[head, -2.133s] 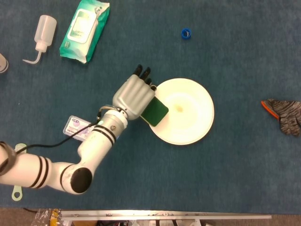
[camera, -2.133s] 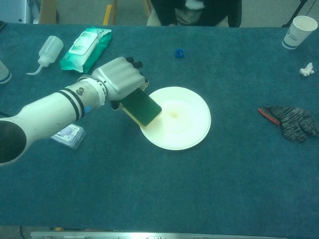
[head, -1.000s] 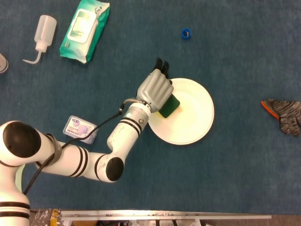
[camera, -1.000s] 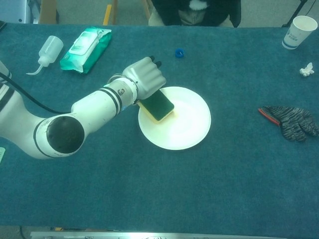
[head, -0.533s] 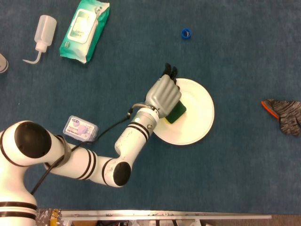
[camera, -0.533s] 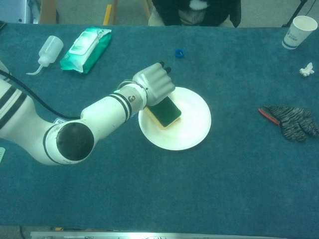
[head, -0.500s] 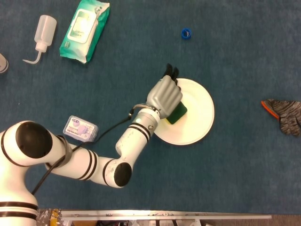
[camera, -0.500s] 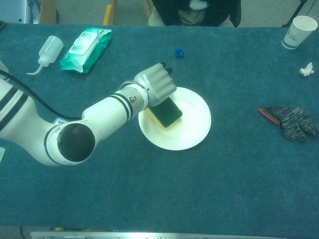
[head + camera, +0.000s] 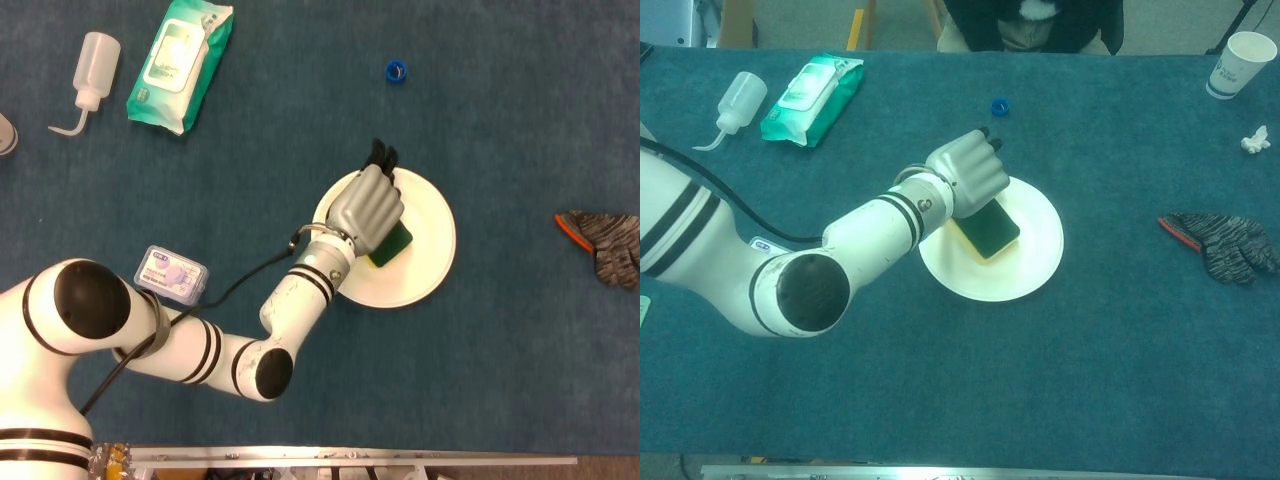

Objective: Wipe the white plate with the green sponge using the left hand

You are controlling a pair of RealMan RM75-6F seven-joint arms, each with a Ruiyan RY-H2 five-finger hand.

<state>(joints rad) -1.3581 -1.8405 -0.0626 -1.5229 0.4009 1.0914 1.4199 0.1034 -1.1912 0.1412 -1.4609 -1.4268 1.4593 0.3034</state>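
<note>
The white plate [image 9: 425, 255] [image 9: 1030, 265] lies on the blue cloth near the table's middle. My left hand [image 9: 368, 208] [image 9: 970, 175] reaches over the plate's left half and grips the green sponge [image 9: 394, 243] [image 9: 990, 229], fingers curled around it. The sponge's dark green face is up with a yellow layer beneath, and it rests on the plate's middle. The hand hides much of the sponge in the head view. My right hand shows in neither view.
A wipes pack [image 9: 180, 62] [image 9: 812, 98] and squeeze bottle [image 9: 88, 76] [image 9: 735, 103] lie far left. A blue cap [image 9: 396, 71] [image 9: 1000, 105] sits beyond the plate, a grey glove [image 9: 603, 243] [image 9: 1223, 245] at right, a paper cup [image 9: 1242, 62] far right, a small packet [image 9: 172, 273] beside my forearm.
My left hand has slid the sponge to the right, from the plate's left rim to its middle.
</note>
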